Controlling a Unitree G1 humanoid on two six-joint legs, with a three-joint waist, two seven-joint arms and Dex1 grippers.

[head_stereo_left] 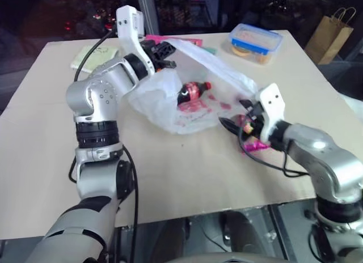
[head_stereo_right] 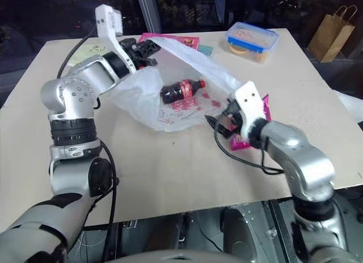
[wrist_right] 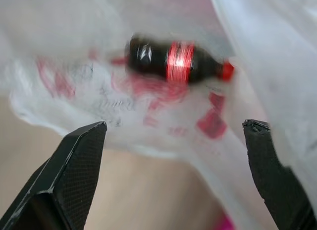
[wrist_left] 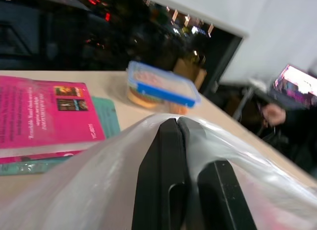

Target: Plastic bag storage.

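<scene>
Little can be read here. The flat glossy pink booklet at about ten o'clock in the left wrist view carries several lines of small white lettering; only scattered words such as "Remarkable" and "INDEPENDENT" can be guessed at, not read for sure. The large thin translucent white plastic bag bears red print with a line of dark lettering, too smeared to read. The small dark plastic bottle inside it has a red label whose wording cannot be made out.
</scene>
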